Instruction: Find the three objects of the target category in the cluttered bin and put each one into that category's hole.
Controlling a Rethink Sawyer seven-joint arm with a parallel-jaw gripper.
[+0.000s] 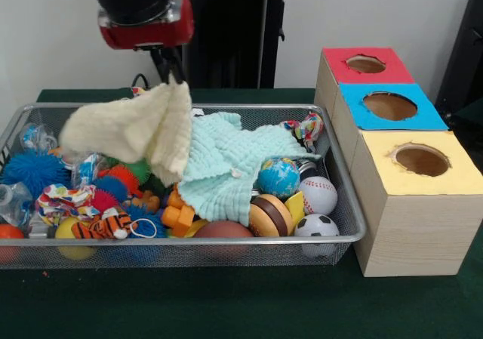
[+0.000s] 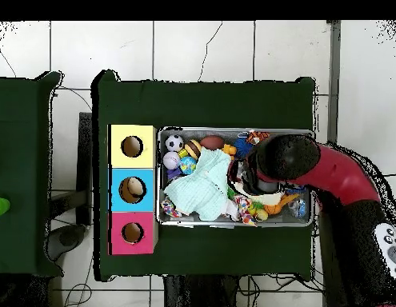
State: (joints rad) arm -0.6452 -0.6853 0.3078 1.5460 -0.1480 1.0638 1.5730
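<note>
The cluttered bin [image 1: 349,203] is a silver wire-mesh tray full of toys; it also shows in the overhead view [image 2: 233,130]. My gripper [image 1: 170,73] hangs over the bin's back left part, shut on a cream cloth [image 1: 132,130] that it holds lifted above the toys. In the overhead view the arm [image 2: 287,158] covers the gripper. A clear plastic piece [image 1: 9,200] lies at the bin's left end; I cannot tell whether it is a bottle or a wrapper. The silver can is hidden.
A mint cloth [image 1: 226,161] drapes over the bin's middle. A globe ball [image 1: 279,177], baseball [image 1: 318,194] and soccer ball [image 1: 315,226] lie right of it, and a blue spiky ball [image 1: 30,171] lies at the bin's left end. A wooden box beside the bin has red [image 1: 366,63], blue [image 1: 390,106] and yellow [image 1: 421,159] holes.
</note>
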